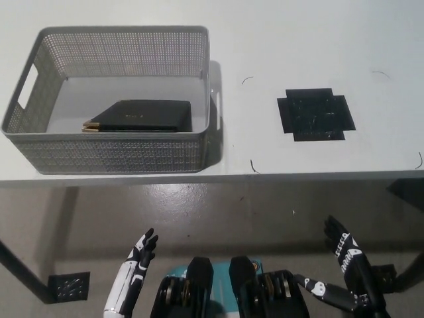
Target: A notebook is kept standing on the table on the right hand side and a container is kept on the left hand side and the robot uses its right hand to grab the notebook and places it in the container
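A black notebook (141, 116) lies flat on the floor of the grey perforated container (119, 156), which stands on the left part of the white table (298, 40). My black right hand (346, 256) hangs low at the bottom right, below the table's front edge, open and holding nothing. My white left hand (137, 262) rests at the bottom left, also below the table edge, open with its fingers spread.
A black cross-shaped mat (316, 114) is stuck on the table to the right of the container. Thin dark marks dot the tabletop near it. A black floor plate (68, 285) lies beneath the table at the lower left.
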You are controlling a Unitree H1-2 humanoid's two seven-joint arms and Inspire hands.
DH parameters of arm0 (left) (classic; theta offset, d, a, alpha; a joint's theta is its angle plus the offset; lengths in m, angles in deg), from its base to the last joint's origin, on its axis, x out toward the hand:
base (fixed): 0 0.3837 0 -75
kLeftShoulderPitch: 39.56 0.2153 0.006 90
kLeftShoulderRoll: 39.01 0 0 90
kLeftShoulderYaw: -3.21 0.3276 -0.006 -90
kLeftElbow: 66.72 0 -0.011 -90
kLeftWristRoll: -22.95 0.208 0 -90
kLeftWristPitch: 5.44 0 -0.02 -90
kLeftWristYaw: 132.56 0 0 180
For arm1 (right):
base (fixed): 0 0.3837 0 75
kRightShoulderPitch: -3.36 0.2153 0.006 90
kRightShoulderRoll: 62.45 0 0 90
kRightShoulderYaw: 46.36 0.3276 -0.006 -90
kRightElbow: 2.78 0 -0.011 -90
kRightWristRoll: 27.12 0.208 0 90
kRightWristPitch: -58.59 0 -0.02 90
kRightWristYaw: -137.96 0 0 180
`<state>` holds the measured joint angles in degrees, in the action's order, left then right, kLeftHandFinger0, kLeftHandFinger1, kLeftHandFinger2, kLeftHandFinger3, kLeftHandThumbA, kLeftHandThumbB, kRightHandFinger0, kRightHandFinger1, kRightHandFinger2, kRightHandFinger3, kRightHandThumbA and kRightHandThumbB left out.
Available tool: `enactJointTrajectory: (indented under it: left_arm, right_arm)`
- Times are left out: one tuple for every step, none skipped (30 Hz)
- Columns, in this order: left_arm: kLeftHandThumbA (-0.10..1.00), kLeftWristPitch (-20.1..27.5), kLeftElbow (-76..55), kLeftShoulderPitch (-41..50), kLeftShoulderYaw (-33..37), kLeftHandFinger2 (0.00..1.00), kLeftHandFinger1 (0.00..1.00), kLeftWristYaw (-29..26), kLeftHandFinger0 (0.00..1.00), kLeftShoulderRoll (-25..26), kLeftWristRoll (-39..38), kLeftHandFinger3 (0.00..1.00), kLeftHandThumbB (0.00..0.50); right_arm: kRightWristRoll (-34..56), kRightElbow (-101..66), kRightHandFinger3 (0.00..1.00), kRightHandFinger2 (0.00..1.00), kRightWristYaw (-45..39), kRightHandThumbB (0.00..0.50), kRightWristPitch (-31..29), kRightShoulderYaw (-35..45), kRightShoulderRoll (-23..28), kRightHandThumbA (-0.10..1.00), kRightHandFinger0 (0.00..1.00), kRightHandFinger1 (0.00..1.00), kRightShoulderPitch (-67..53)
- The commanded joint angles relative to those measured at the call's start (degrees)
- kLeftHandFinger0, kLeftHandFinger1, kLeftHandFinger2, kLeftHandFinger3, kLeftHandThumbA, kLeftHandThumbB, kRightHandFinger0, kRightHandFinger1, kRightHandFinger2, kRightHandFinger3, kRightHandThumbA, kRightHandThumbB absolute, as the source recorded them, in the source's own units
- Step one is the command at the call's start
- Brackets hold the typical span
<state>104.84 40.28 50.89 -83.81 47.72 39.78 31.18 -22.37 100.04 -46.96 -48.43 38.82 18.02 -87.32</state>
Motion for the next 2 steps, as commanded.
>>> enactJointTrajectory:
  left_arm:
    - [1.00,1.3,-0.6,-0.9,-0.3,1.00,1.00,-1.4,1.00,0.4,1.0,1.00,0.344]
    - [1.00,1.3,-0.6,-0.9,-0.3,1.00,1.00,-1.4,1.00,0.4,1.0,1.00,0.344]
  right_arm:
    - [0.2,-0.2,1.00,1.00,-0.9,0.354,-1.2,0.7,0.1,1.00,1.00,1.00,1.1]
    - [0.2,-0.2,1.00,1.00,-0.9,0.354,-1.2,0.7,0.1,1.00,1.00,1.00,1.1]
